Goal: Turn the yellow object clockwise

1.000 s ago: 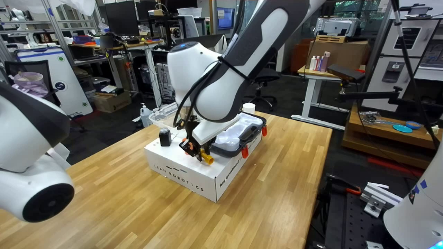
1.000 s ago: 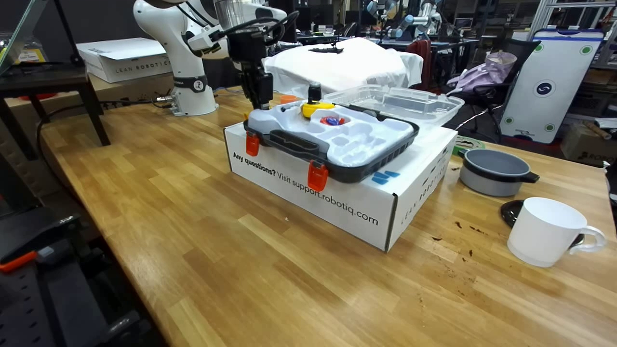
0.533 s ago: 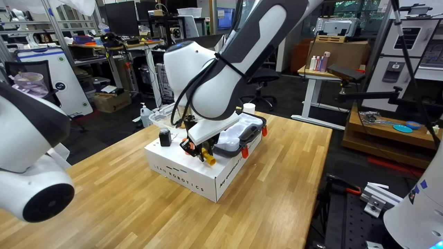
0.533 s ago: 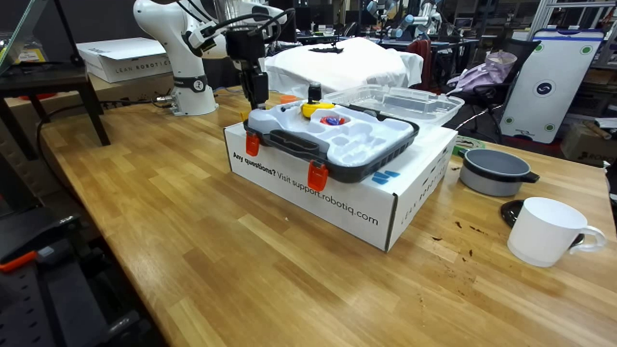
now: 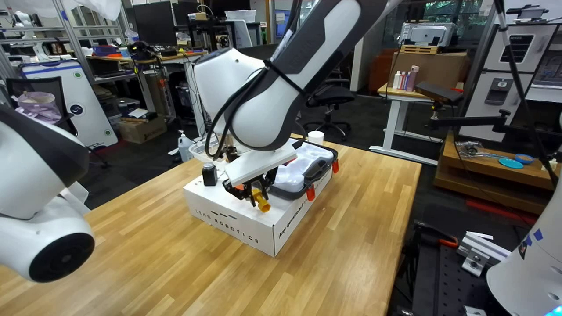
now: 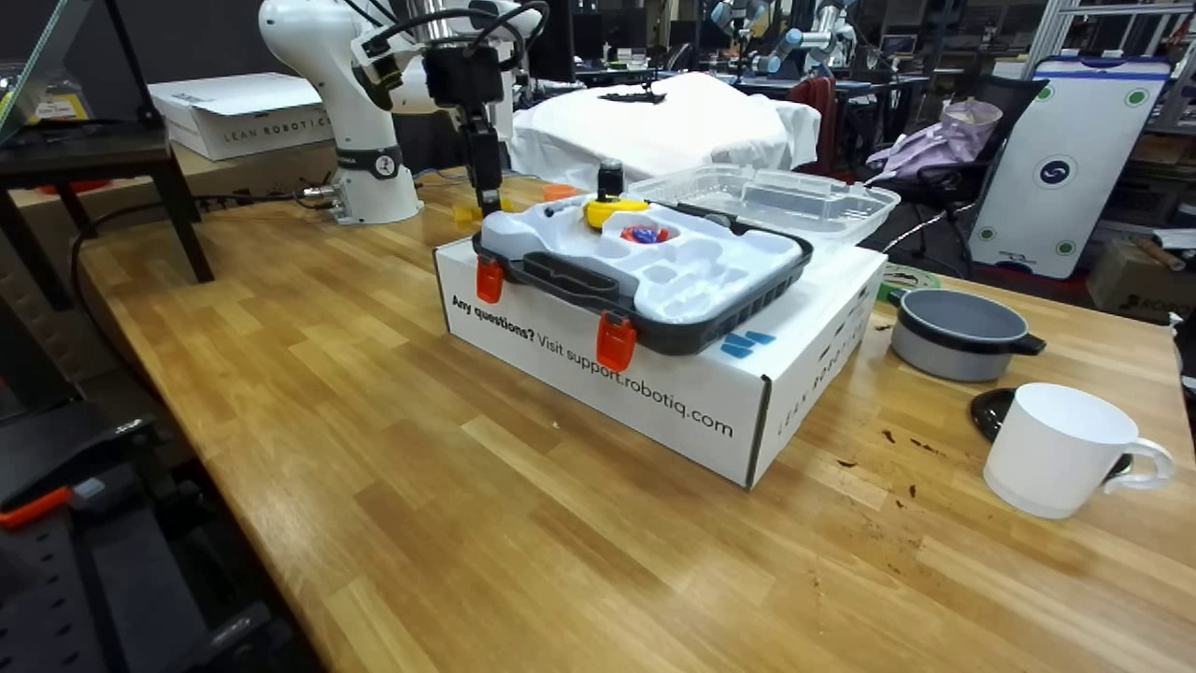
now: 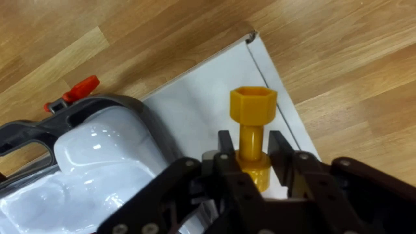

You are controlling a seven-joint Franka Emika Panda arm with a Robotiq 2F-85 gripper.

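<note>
Yellow object (image 7: 251, 139), collar (image 7: 254, 165) gripped between black fingers (image 7: 281, 152), hexagonal end (image 7: 253, 109) jutting clear

In both exterior views the pale-brown wooden-plank tabletop (image 5: 342, 245) is brightly lit. In the wrist view, glare is scattered over the glossy white moulded-plastic tray (image 7: 104, 156), and the black two-fingered gripper (image 7: 250, 138) is shown dark and softly blurred.
</note>
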